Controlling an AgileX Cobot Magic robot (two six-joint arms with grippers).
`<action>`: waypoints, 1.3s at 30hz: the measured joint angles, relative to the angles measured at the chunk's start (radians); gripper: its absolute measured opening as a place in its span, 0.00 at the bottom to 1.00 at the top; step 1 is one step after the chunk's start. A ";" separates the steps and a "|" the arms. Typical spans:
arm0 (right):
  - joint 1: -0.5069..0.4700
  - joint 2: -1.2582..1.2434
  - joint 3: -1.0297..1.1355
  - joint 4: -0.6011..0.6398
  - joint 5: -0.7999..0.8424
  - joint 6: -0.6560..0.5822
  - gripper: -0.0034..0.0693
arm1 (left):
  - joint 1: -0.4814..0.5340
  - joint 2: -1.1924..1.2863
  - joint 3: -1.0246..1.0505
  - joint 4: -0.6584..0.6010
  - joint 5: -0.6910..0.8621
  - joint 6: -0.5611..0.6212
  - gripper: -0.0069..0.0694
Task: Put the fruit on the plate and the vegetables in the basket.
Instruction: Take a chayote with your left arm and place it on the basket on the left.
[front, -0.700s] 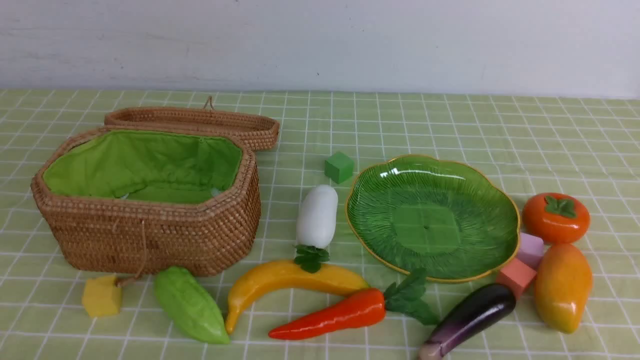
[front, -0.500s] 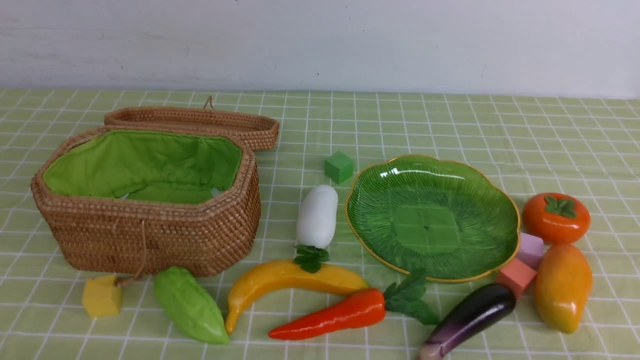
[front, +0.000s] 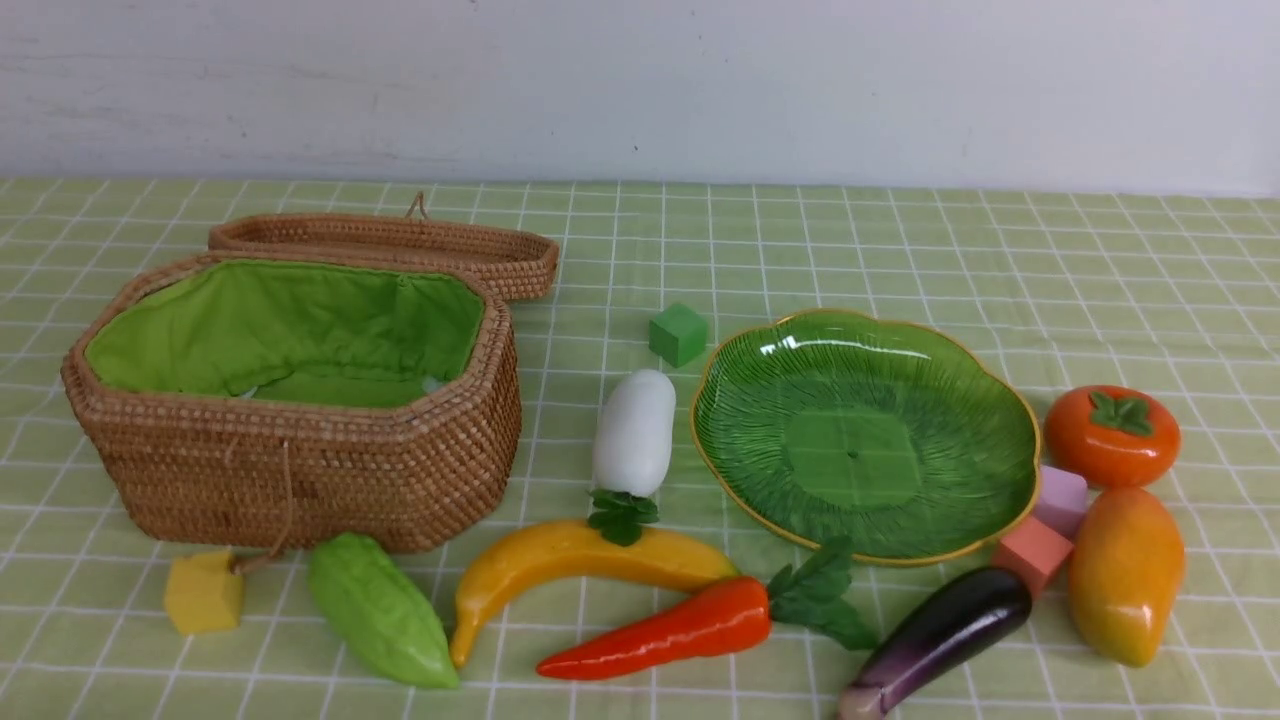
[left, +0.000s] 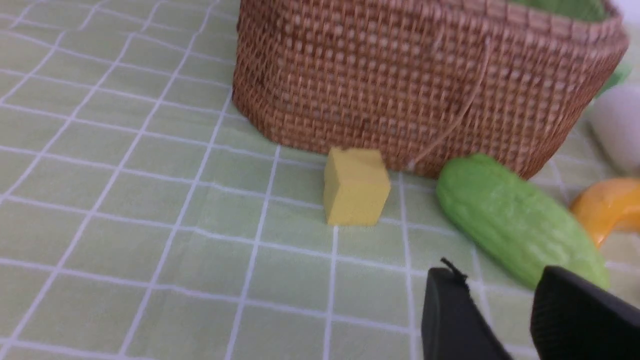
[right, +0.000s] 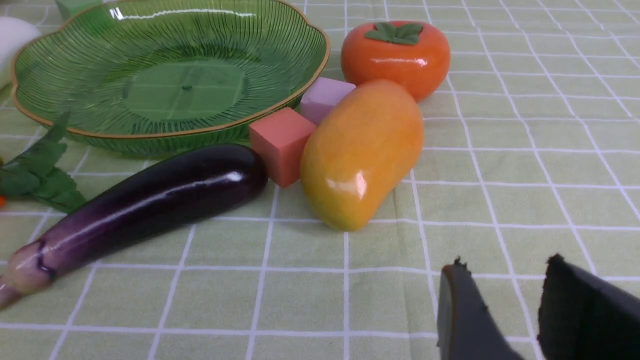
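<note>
Lined wicker basket (front: 300, 470) is sitting open at left, green leaf plate (front: 860, 450) at right, white radish (front: 633, 430) lying btwn them. Gourd (front: 375, 605), banana (front: 560, 560), carrot (front: 670, 632) & eggplant (front: 940, 630) are lying in front; mango (front: 1125, 575) & persimmon (front: 1110, 440) are resting just right of plate.

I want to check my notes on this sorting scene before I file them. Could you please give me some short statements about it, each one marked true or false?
1. The plate holds nothing. True.
2. The green cube lies inside the basket. False: the green cube sits on the tablecloth, outside the basket.
3. The mango lies to the robot's right of the plate. True.
4. The left gripper holds the gourd. False: the left gripper is open and empty, and the gourd lies on the tablecloth.
5. The lid lies open behind the basket. True.
</note>
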 joint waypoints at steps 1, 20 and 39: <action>0.000 0.000 0.000 0.000 0.000 0.000 0.38 | 0.000 0.000 0.000 -0.029 -0.025 -0.015 0.40; 0.000 0.000 0.009 0.167 -0.146 0.145 0.38 | 0.000 0.000 -0.051 -0.498 -0.280 -0.165 0.31; 0.073 0.163 -0.437 0.380 0.243 0.012 0.11 | 0.000 0.588 -0.599 -0.454 0.381 0.252 0.07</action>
